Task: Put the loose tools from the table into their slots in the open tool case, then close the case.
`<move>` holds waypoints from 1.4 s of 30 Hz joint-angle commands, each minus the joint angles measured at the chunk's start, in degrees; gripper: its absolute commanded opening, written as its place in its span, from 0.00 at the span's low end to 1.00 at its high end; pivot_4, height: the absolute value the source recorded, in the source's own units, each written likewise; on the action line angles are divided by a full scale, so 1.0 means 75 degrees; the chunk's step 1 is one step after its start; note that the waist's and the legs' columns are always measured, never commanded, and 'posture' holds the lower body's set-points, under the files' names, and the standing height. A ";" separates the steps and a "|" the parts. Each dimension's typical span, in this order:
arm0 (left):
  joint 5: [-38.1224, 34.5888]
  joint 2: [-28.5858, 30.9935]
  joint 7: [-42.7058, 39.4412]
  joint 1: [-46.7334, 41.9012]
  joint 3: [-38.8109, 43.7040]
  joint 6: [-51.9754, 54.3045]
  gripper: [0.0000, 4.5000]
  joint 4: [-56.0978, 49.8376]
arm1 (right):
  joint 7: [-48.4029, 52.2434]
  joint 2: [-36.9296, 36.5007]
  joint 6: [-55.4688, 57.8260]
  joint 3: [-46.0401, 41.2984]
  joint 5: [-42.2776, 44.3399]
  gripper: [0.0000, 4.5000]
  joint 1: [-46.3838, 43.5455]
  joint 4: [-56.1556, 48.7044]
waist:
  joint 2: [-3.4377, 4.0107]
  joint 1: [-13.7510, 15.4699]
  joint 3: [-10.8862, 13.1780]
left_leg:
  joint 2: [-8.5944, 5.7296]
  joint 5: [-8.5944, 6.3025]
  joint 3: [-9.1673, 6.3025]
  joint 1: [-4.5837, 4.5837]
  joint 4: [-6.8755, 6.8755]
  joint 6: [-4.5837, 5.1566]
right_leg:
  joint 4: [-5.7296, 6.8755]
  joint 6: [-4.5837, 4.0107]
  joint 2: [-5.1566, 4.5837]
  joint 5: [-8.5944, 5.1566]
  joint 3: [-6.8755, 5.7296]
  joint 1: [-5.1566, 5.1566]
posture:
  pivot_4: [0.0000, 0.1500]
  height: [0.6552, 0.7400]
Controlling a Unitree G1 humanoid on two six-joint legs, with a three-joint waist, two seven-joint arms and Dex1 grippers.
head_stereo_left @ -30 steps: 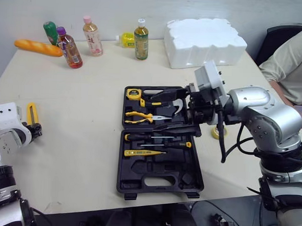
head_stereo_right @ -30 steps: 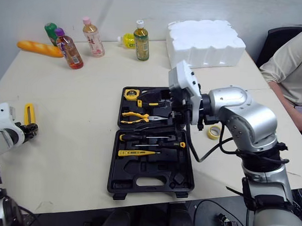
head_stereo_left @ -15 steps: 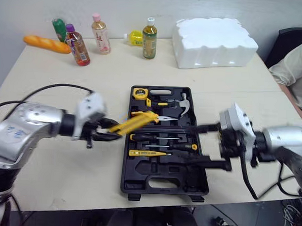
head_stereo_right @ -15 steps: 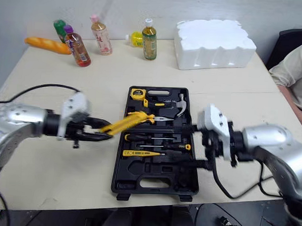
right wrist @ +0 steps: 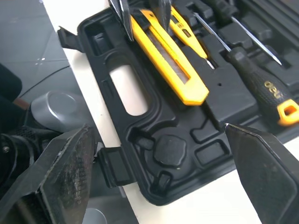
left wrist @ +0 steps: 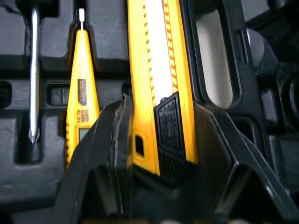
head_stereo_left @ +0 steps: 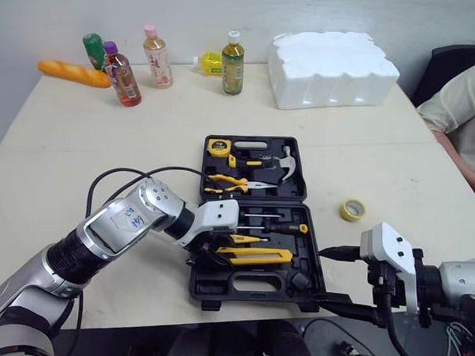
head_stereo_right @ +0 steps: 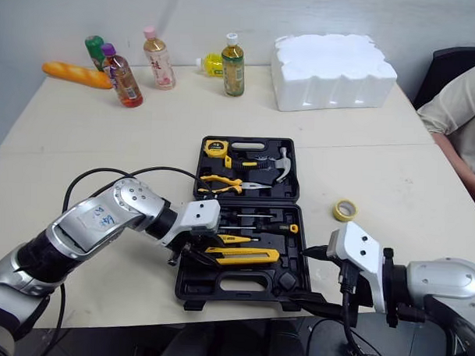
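Left gripper (head_stereo_left: 210, 251) is low over the front half of the open tool case (head_stereo_left: 210, 285), fingers pinching the butt end of a yellow utility knife (head_stereo_left: 260, 257). From the left wrist view the grip is on the two narrow edges of the handle.

The knife lies along the width of the case. Its free end points toward the robot's right. It is parallel to the yellow tester pen (left wrist: 79, 93) just beside it, and sits between that pen and the carry-handle opening (right wrist: 128, 91). It looks level and still proud of the recess. It is not yet pressed fully home.

Right gripper (right wrist: 158, 128) hangs off the front right corner of the case with its fingers spread wide, holding nothing. It is close to the case edge but not touching it.

Judgement: the knife already lines up with its slot, so what is left is a straight push down and a release. The left arm has it, and the right need not come in.

A yellow tape roll (head_stereo_left: 351, 209) sits on the table (head_stereo_left: 105, 158) just right of the case, nearer the right arm. The lid half lies flat open, so closing is not yet started.
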 commanded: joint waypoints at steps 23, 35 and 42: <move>-0.0033 -0.1081 -0.0881 0.1039 0.1668 -0.3644 0.92 0.1121 | -0.0216 -0.0073 -0.0521 -0.0069 -0.0040 1.00 0.0104 0.0015 | 0.0002 -0.0006 -0.0001 | -0.0002 0.0003 -0.0002 0.0005 0.0005 0.0000 | 0.0001 0.0000 -0.0008 0.0000 -0.0004 0.0006 | 1.00 1.00; 0.1120 -0.1925 -0.0941 0.1527 0.1159 -0.5746 0.01 0.2663 | -0.0515 0.0169 -0.0691 0.0319 0.0018 1.00 -0.0251 0.0060 | 0.0002 0.0001 -0.0002 | -0.0003 0.0004 -0.0004 0.0005 0.0009 -0.0002 | 0.0006 0.0002 -0.0003 0.0001 -0.0008 0.0005 | 1.00 1.00; 0.1329 -0.1835 -0.1126 0.1647 0.1010 -0.5673 0.01 0.2695 | -0.0531 0.0163 -0.0769 0.0403 -0.0059 1.00 -0.0188 0.0112 | 0.0003 0.0007 -0.0006 | -0.0005 0.0005 -0.0005 0.0019 0.0010 0.0003 | 0.0007 0.0005 -0.0005 0.0003 -0.0007 0.0020 | 1.00 1.00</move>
